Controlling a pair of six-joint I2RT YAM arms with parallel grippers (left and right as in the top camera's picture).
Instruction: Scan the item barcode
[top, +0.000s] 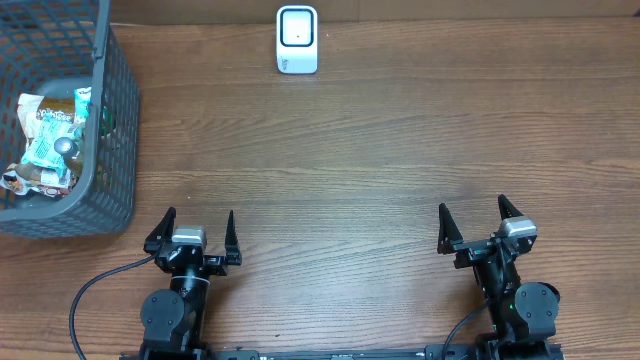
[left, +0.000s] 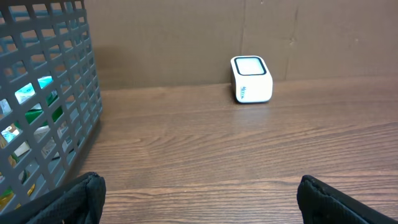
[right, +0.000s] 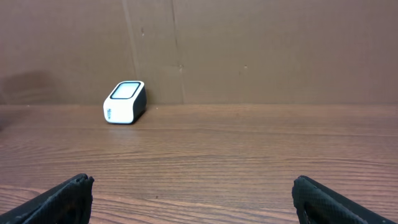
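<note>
Opening step: no item was in hand yet.
The left tool (top: 200, 214) and right tool (top: 472, 204) stood empty, fingers apart. Green-and-white packets (top: 45, 140) lay in the grey mesh basket (top: 100, 60); next likely meant lifting one toward the white box-shaped scanner (top: 297, 40).

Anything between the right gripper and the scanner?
No, just bare table between the right gripper and the scanner; the overhead and right wrist views both show it.

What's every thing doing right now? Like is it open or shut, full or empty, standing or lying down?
Left gripper: open, holding nothing.
Right gripper: open, holding nothing.
Basket: upright, with packets inside.
Packets: lying piled in the basket, none picked up.
Scanner: standing at the table's far edge, nothing in front of it.
</note>
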